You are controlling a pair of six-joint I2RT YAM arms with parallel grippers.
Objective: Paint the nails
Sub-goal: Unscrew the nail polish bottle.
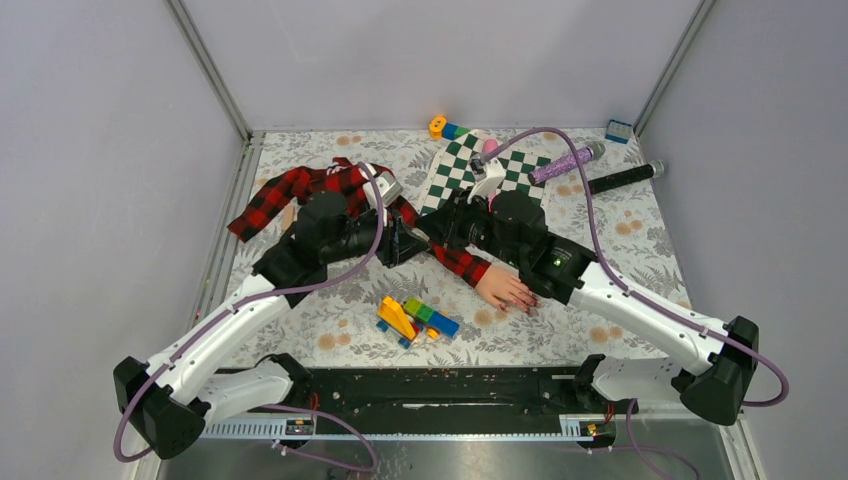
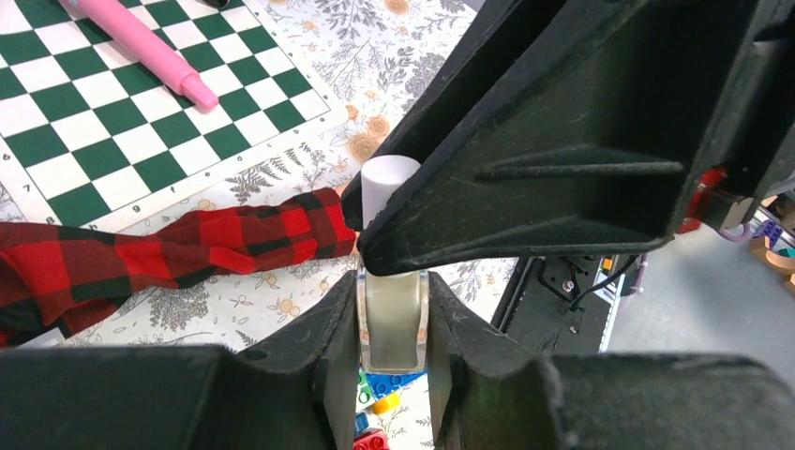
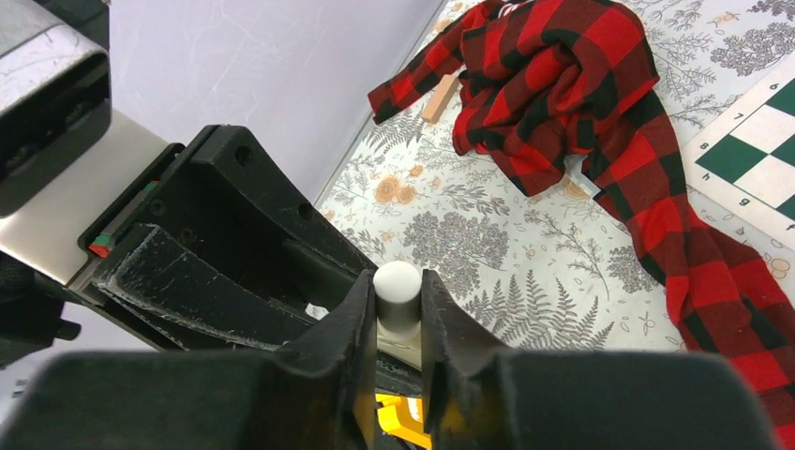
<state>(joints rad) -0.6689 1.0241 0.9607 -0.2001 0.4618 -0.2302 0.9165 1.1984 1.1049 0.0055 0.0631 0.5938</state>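
Note:
The pale pink mannequin hand (image 1: 503, 288) lies on the table mat, its red-black plaid sleeve (image 1: 305, 187) trailing to the back left. Its dark-red nails (image 1: 529, 303) point right, beside the right arm. Above the sleeve the two grippers meet. My left gripper (image 2: 394, 314) is shut on the body of a small pale bottle (image 2: 394, 323). My right gripper (image 3: 397, 298) is shut on the bottle's white cap (image 3: 397, 284). The cap also shows in the left wrist view (image 2: 386, 186), between the right gripper's black fingers (image 2: 562, 159). In the top view the bottle is mostly hidden by the grippers.
A green-white chessboard (image 1: 462, 172) lies at the back with a pink pen (image 2: 141, 47) on it. A purple glitter stick (image 1: 565, 162), a black cylinder (image 1: 625, 178) and a blue brick (image 1: 618, 130) are at the back right. Coloured bricks (image 1: 415, 318) lie at the front centre.

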